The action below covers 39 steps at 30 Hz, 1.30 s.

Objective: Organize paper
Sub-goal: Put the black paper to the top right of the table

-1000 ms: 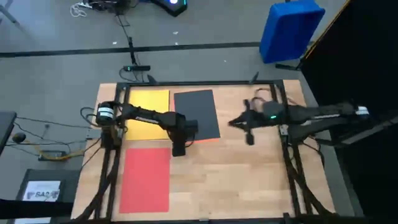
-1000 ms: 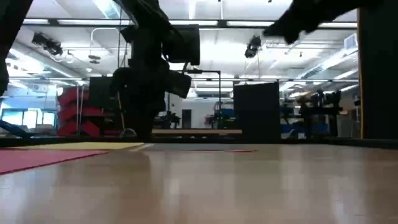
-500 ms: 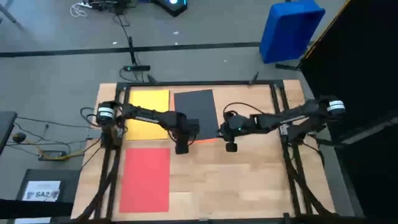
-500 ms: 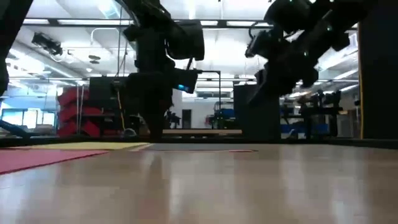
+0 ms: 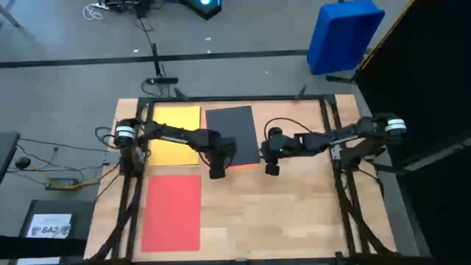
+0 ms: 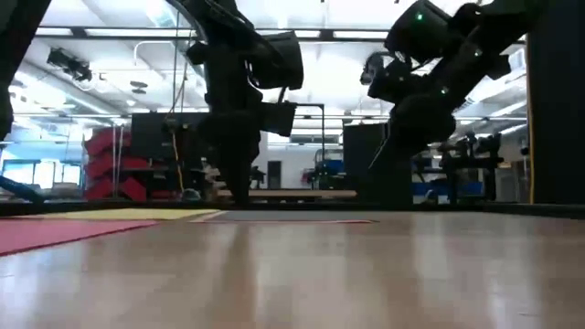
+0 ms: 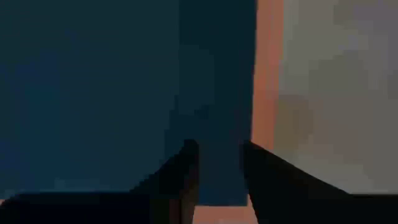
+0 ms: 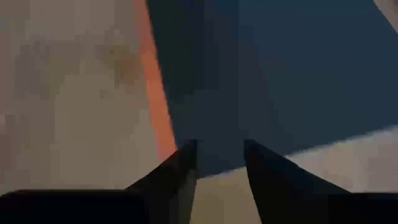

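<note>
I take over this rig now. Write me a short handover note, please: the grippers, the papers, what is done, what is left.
Left gripper: fingers partly open, at the near left corner of the black sheet.
Right gripper: fingers partly open, at its near right corner.
Black sheet lies on an orange sheet; only an orange edge shows.
Yellow sheet lies beside the black one; red sheet lies apart, nearer the front.
Done: black and orange stacked.
Left: probably gather yellow and red.

Fingers (image 8: 174, 180): two dark ones, a gap between them
Dark paper (image 8: 273, 74): lies on orange paper (image 8: 155, 99)
Table (image 8: 68, 106): light wood
</note>
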Tool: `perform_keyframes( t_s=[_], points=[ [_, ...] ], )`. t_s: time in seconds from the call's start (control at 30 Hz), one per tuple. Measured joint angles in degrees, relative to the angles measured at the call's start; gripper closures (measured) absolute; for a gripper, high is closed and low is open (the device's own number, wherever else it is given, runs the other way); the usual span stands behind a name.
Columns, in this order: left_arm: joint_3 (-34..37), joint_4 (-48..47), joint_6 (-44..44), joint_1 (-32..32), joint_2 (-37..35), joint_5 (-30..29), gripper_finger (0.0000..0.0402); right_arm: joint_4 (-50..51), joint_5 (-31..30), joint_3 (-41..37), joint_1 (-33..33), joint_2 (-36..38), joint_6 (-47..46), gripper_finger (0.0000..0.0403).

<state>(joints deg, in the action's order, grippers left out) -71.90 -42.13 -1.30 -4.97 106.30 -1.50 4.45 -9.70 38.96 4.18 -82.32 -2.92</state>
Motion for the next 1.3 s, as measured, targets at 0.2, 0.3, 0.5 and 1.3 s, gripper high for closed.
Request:
perform_keyframes(
  t_s=[0.2, 0.3, 0.5, 1.3],
  points=[
    [0.0, 2.1, 0.9, -0.7, 0.0, 0.6, 0.0265, 1.3, 3.8, 0.0, 2.5, 0.0, -5.3, 0.0292],
    [0.0, 2.3, 0.8, -1.0, 0.9, 0.6, 0.0243, 1.3, 4.0, 0.0, 3.4, 0.0, -7.2, 0.0291],
    [-0.1, 2.5, 0.7, -1.2, 3.7, 0.6, 0.0219, 1.6, 4.1, 0.0, 5.2, 0.0, -12.3, 0.0291],
    [-0.1, 6.6, -0.5, -1.2, 4.7, 0.8, 0.0218, 5.2, 11.5, 0.0, 9.5, 0.0, -29.6, 0.0252]
  ],
)
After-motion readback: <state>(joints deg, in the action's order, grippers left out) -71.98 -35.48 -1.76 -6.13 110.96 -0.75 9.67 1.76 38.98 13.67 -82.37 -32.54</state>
